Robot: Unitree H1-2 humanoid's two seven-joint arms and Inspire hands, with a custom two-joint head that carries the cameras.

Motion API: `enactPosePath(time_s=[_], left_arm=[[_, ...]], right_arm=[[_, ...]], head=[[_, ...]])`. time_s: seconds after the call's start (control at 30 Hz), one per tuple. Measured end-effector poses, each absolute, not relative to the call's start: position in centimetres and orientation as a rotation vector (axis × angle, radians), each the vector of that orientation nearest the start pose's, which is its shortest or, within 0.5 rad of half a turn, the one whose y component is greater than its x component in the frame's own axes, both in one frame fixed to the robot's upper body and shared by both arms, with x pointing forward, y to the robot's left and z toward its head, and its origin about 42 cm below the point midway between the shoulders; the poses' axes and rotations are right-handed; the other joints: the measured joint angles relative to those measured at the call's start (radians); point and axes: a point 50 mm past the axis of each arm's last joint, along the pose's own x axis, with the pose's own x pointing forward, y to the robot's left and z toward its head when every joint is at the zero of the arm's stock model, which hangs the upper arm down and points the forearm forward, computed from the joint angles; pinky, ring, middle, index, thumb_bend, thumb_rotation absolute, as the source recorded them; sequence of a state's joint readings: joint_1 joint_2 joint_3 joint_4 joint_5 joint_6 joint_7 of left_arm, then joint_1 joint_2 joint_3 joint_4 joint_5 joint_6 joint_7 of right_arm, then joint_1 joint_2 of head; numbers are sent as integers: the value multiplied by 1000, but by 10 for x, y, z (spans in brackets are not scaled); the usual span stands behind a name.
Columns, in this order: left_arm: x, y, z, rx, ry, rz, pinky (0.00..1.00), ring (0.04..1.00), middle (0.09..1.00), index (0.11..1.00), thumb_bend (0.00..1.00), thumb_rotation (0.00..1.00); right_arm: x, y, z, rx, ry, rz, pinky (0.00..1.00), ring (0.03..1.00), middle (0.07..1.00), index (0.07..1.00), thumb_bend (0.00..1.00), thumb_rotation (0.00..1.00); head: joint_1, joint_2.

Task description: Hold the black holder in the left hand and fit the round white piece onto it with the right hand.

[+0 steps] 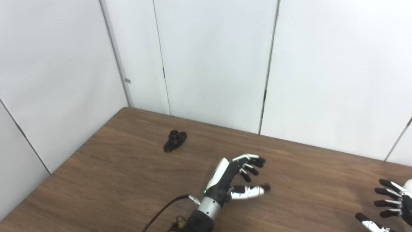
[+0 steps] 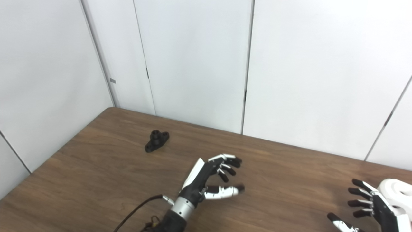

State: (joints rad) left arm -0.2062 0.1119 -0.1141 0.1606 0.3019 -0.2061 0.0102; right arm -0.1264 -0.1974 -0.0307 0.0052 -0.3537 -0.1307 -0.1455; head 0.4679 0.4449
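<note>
- Lying alone on the brown table (image 1: 128,180), toward the far left corner: the black holder (image 1: 174,140), flat on its base with the short round boss pointing up, touching nothing.
- Hovering well apart from that holder, nearer the middle of the table: the left hand (image 1: 236,178), palm turned sideways, fingers (image 1: 251,162) spread and gently curled, thumb held apart below them, gripping nothing.
- Probably shaped like this as a ready pose for a side grasp; already reaching toward the holder, so the first step seems under way.
- Showing at the right edge of the table: the round white piece (image 2: 394,190), partly cut off by the picture border, resting just behind the right hand.
- Waiting just beside it: the right hand (image 2: 370,209), fingers spread and empty, apparently not touching the piece, though contact is hard to tell at the border.
- Standing behind the table: plain white wall panels (image 1: 212,58), giving nothing to work with.
- Judging the next need: bringing the left hand across to the far left and closing around the holder's body, keeping the boss free for fitting.
</note>
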Motion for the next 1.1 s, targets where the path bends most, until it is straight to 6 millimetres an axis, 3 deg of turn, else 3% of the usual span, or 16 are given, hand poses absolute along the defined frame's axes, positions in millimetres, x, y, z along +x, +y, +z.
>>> enactPosePath(time_s=[0.13, 0.37, 0.5, 0.6, 0.8, 0.93, 1.1], left_arm=[[354, 212, 133, 430, -275, -171, 551, 673, 722, 698, 821, 95], [359, 213, 149, 436, -332, -130, 617, 740, 750, 683, 808, 95], [362, 225, 159, 454, -356, -98, 464, 583, 703, 676, 813, 19], [362, 239, 167, 491, -379, -86, 420, 548, 696, 665, 834, 1], [360, 257, 177, 511, -407, -38, 426, 601, 701, 651, 864, 0], [359, 265, 188, 529, -441, 11, 509, 689, 743, 643, 879, 0], [359, 283, 198, 583, -462, 65, 541, 707, 783, 642, 872, 0]], right_arm=[[322, -279, 151, -533, -286, -142, 453, 583, 701, 766, 522, 40], [322, -283, 152, -541, -286, -139, 447, 577, 697, 762, 522, 67], [322, -286, 153, -544, -287, -144, 455, 581, 696, 756, 523, 85], [322, -286, 153, -543, -287, -144, 463, 581, 678, 737, 526, 71], [322, -287, 155, -541, -291, -146, 465, 583, 661, 734, 534, 44], [322, -287, 156, -542, -296, -143, 463, 583, 666, 738, 532, 38], [322, -288, 156, -544, -295, -145, 461, 579, 666, 739, 529, 30]], head=[[6, 2], [12, 2], [12, 5], [15, 6], [20, 8], [20, 8], [20, 11]])
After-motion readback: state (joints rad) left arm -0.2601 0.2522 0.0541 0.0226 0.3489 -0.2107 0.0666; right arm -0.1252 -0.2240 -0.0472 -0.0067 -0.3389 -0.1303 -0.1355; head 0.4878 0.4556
